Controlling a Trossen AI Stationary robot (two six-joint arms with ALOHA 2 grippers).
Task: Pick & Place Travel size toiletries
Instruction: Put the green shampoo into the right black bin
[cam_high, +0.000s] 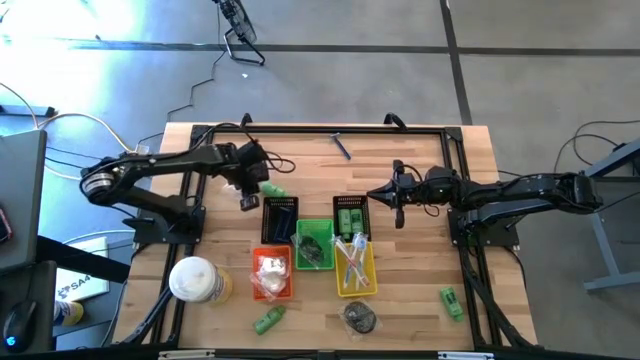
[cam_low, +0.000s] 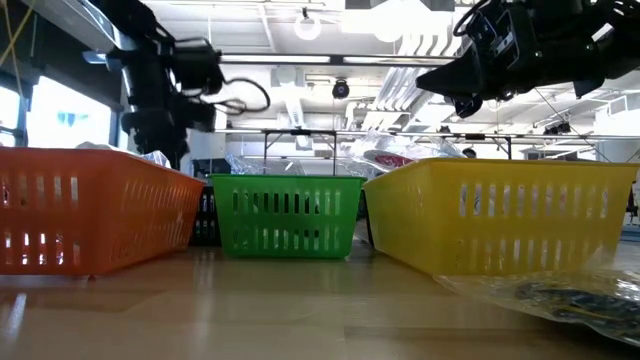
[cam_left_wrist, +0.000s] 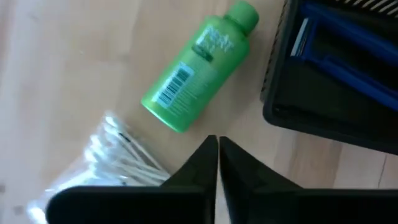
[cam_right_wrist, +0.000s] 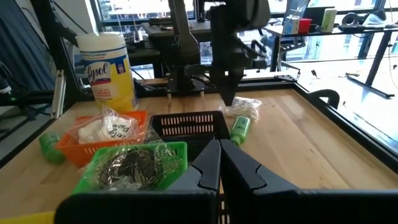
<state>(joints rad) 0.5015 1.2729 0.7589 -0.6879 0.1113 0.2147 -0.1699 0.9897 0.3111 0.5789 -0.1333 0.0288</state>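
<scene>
We see the left tool (cam_left_wrist: 217, 149) pressed together and pinching nothing, hovering above the worktop (cam_high: 420, 300) beside the black basket (cam_high: 280, 216). Just ahead of its tips lie a green bottle (cam_left_wrist: 198, 68) on its side and a clear packet of cotton swabs (cam_left_wrist: 118, 158), both on bare wood next to that basket. We note the right tool (cam_right_wrist: 219, 152) also pressed together and empty, held near the black basket of green bottles (cam_right_wrist: 134, 167). Two more green bottles (cam_high: 268, 320) lie near the worktop's front edge.
</scene>
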